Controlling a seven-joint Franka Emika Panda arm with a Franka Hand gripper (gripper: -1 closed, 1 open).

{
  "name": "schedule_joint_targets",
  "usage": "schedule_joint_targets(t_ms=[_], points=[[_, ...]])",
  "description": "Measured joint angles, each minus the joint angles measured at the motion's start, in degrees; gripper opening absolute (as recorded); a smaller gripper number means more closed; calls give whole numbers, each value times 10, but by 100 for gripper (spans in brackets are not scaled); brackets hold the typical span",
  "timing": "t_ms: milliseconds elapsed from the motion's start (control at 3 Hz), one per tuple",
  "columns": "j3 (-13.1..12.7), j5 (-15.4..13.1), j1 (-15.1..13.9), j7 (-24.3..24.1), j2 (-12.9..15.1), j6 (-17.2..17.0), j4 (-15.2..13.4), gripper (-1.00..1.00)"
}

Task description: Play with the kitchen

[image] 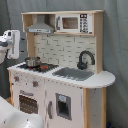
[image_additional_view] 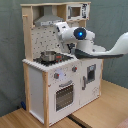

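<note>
The toy kitchen [image: 65,95] of white panels and light wood fills both exterior views, with its side panel [image_additional_view: 32,85] towards the second exterior view. It has a grey hood [image: 41,25], a microwave [image: 75,23], a black faucet [image: 85,59], a sink [image: 75,74] and an oven window [image: 27,104]. A small metal pot [image: 32,61] stands on the stove. My gripper [image: 11,47] hangs at the first exterior view's left edge, just outside the stove end. In the second exterior view the gripper [image_additional_view: 60,31] is above the stove, up and to the right of the pot [image_additional_view: 48,56].
My white arm [image_additional_view: 107,49] reaches in from the second exterior view's right, across the counter. The arm's white base [image: 12,117] shows at the first exterior view's lower left. The kitchen stands on a wooden table [image_additional_view: 95,112] before a grey curtain [image: 117,45].
</note>
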State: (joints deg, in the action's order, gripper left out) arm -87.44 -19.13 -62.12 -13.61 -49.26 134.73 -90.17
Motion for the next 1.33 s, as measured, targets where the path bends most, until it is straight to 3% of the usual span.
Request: schedule_joint_targets(t_ms=[667, 1333], points=[[-73, 60, -58, 42, 16, -33, 62, 100], [-115, 129, -109, 102, 26, -95, 131, 100]])
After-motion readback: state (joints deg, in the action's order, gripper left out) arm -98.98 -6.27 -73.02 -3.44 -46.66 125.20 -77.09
